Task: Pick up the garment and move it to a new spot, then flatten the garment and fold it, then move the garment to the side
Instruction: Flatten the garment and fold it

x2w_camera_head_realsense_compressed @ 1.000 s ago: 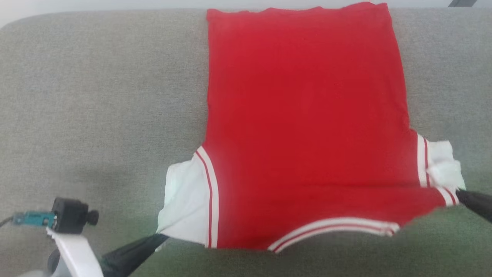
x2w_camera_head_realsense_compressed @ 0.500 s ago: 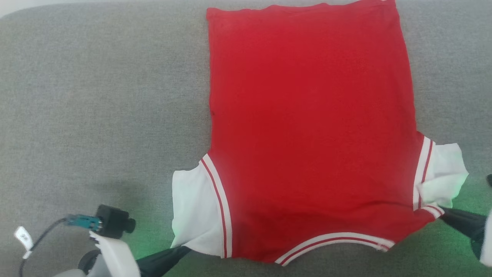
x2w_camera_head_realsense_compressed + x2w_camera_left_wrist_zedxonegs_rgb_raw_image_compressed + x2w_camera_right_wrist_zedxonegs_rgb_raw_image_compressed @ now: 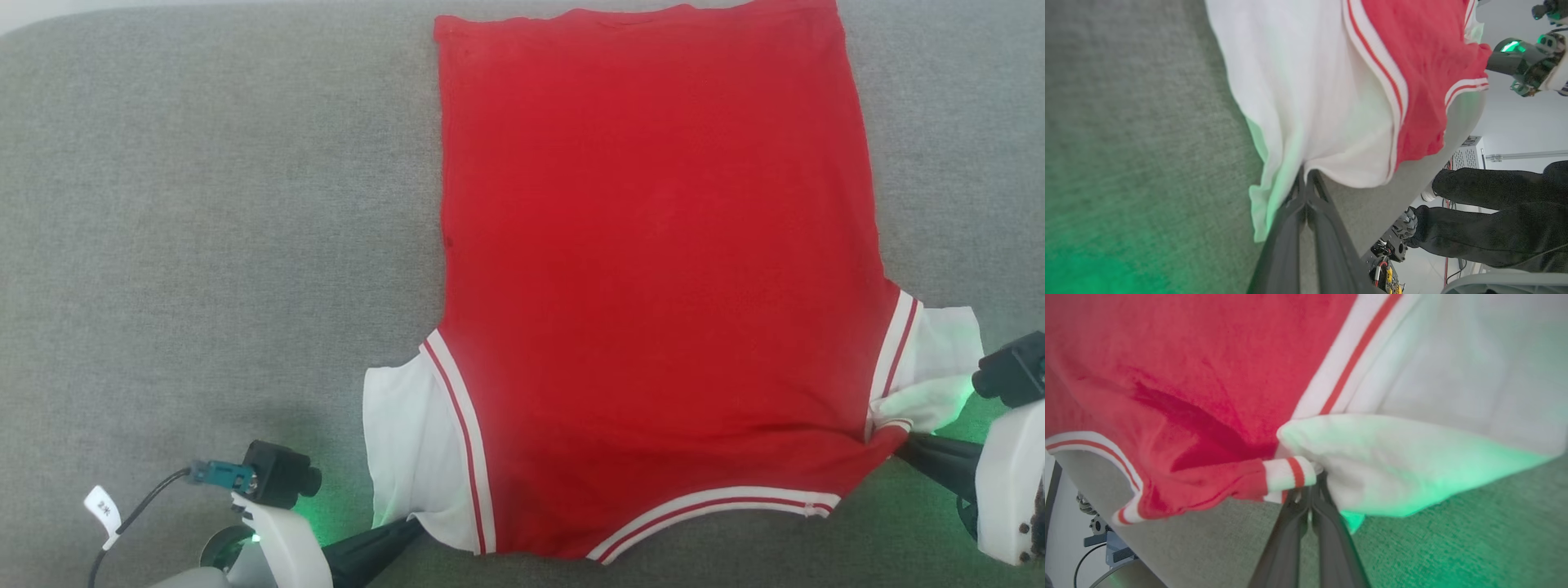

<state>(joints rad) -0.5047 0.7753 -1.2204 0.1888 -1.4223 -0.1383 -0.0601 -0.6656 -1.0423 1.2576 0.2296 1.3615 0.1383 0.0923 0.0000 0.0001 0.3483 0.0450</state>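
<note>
Left gripper (image 3: 406,531): two dark fingers pinched shut on the hem of one white sleeve. Right gripper (image 3: 900,443): likewise clamped on the opposite shoulder corner, at the striped trim. Item held: red jersey with short white sleeves and red-and-white striped trim (image 3: 653,269), spread plain side up, neck edge nearest the robot, on grey woven upholstery (image 3: 204,204). Step judged: flattening, nearly complete. Next move: release the right gripper's corner, keeping the left gripper shut on the sleeve.
</note>
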